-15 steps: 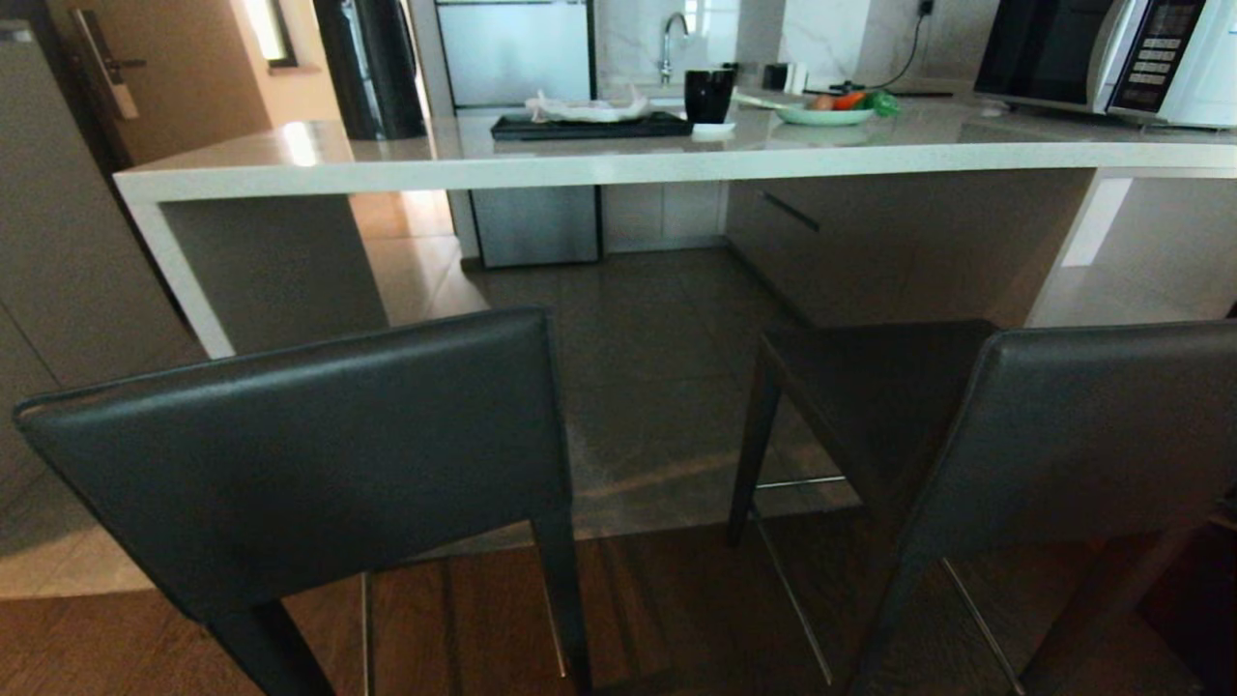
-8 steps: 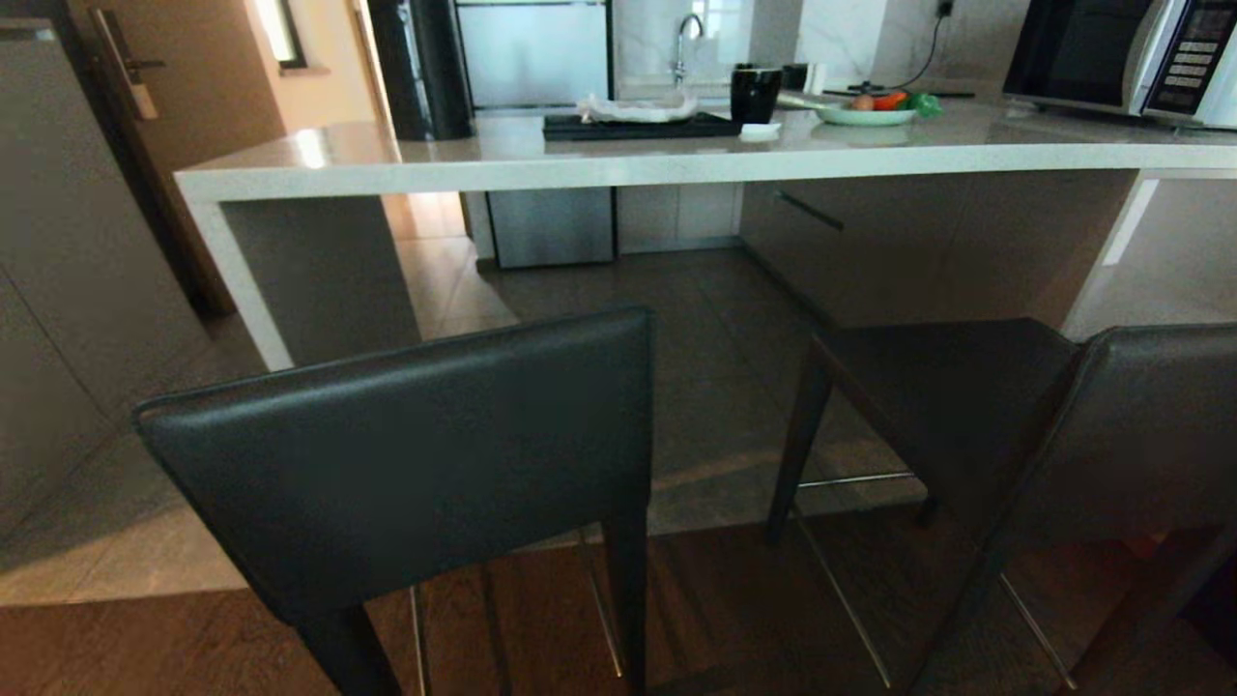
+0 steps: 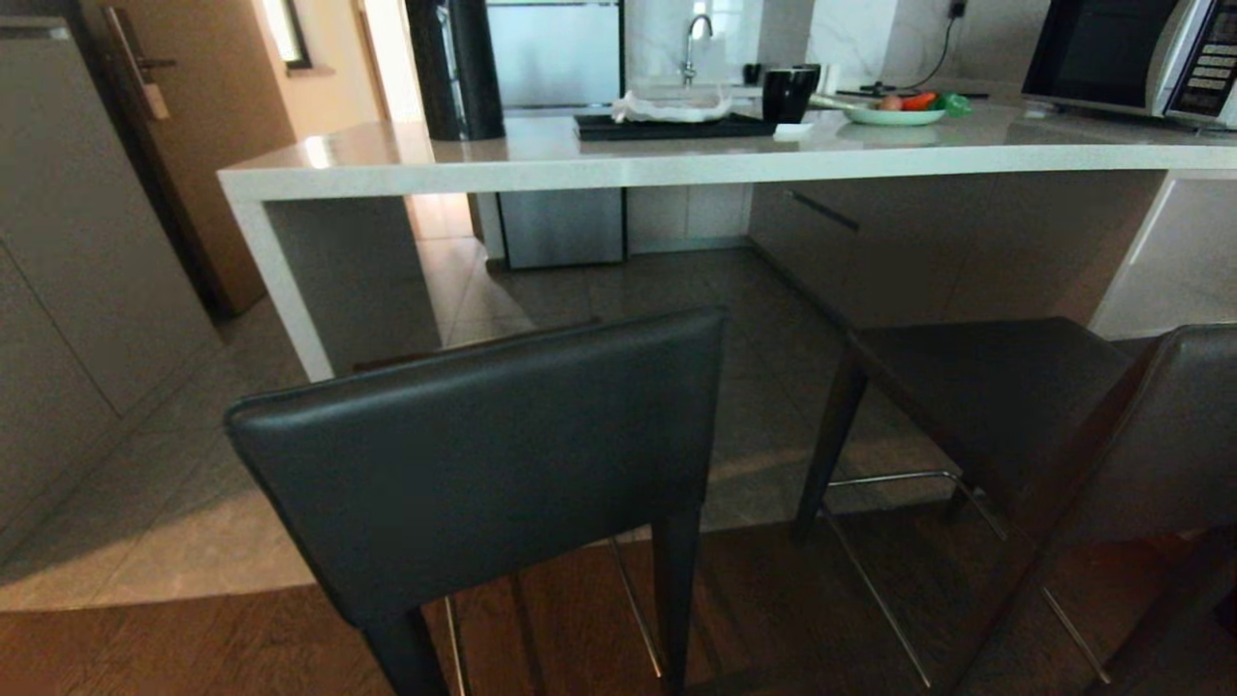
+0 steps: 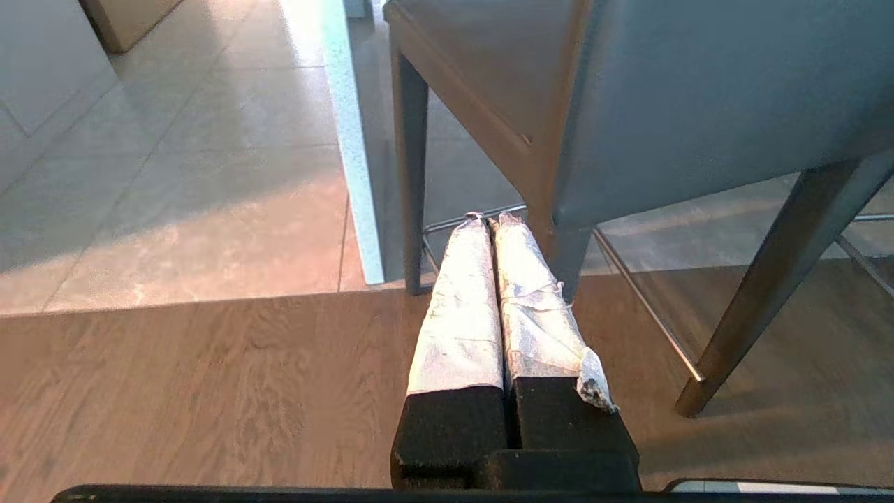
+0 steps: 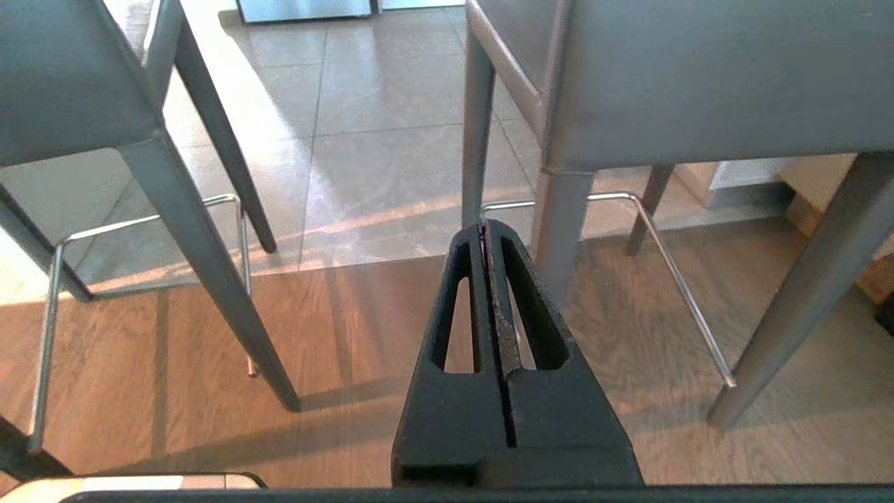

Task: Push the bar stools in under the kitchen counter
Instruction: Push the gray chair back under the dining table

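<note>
The bar stools are both found pulled out from the kitchen counter (image 3: 676,159), backs turned to the robot: the left stool (image 3: 483,464) stands close in front, its backrest filling the lower middle of the head view, and the right stool (image 3: 1044,425) stands beside it, seat exposed and cut off at the view's right edge. Neither seat is seen under the tabletop, so the task is judged to be at its approach step, with no stool yet pushed. The left claw (image 4: 489,223) is held low behind a stool's rear leg, its tape-wrapped fingers pressed together on nothing; the right claw (image 5: 485,230) is likewise closed and empty, low between the two stools' legs. For the next move, contact against a backrest is thought to be needed, square and centred so that the stool is not twisted. Open tiled floor (image 3: 657,329) is seen beneath the slab, enough for both seats, but the counter's side panel (image 3: 290,280) stands near the left stool's path, and the step from wood boards (image 4: 209,391) to tile lies at the front legs and could catch them.
</note>
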You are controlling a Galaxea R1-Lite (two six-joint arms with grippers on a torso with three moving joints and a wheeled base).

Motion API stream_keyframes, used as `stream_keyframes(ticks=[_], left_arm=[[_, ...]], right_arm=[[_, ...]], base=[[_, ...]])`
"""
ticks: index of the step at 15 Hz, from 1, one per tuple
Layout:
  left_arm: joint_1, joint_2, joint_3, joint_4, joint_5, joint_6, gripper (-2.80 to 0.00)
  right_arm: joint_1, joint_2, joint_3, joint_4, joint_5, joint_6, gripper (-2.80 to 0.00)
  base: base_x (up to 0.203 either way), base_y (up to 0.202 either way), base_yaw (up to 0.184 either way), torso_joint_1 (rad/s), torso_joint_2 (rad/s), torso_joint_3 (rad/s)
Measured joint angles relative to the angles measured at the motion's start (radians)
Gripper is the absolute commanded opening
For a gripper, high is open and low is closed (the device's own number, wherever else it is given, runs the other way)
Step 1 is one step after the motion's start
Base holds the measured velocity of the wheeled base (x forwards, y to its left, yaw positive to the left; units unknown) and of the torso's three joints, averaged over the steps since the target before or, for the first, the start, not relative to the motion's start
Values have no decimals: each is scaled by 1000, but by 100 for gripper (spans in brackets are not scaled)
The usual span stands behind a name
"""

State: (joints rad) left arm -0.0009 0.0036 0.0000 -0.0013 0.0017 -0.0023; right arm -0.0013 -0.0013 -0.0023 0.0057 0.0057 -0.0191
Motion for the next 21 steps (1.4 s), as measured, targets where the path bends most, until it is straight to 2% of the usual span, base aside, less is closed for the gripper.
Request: stream_keyframes(ticks=[2, 4, 6, 8, 12, 14, 16, 19, 21], left_arm=[[1, 1, -13, -2, 1, -5, -280], [1, 35, -104, -3, 4, -34, -280], [-1, 148, -200, -32, 4, -66, -280], [-4, 311, -258, -110, 2, -82, -280], [-9, 672, -284, -368, 6, -101, -280], [-1, 817, -274, -483, 10, -120, -280], [37, 933, -269, -574, 12, -134, -280], [84, 1079, -252, -708, 33, -137, -280], [78, 1160, -239, -771, 92, -139, -280]], right_arm=[[0, 2, -13, 14, 3, -11, -280], [-1, 36, -74, 23, 15, 2, -280], [-1, 152, -156, -10, 37, 40, -280], [-1, 332, -212, -109, 70, 59, -280], [37, 844, -272, -472, 118, 63, -280], [88, 1132, -300, -709, 120, 60, -280], [153, 1389, -345, -949, 118, 58, -280], [262, 1677, -504, -1251, 117, 59, -280], [311, 1815, -626, -1334, 119, 60, -280]], base=[[0, 0, 0, 0, 0, 0], [0, 0, 0, 0, 0, 0], [0, 0, 0, 0, 0, 0], [0, 0, 0, 0, 0, 0], [0, 0, 0, 0, 0, 0], [0, 0, 0, 0, 0, 0], [0, 0, 0, 0, 0, 0], [0, 0, 0, 0, 0, 0], [0, 0, 0, 0, 0, 0]])
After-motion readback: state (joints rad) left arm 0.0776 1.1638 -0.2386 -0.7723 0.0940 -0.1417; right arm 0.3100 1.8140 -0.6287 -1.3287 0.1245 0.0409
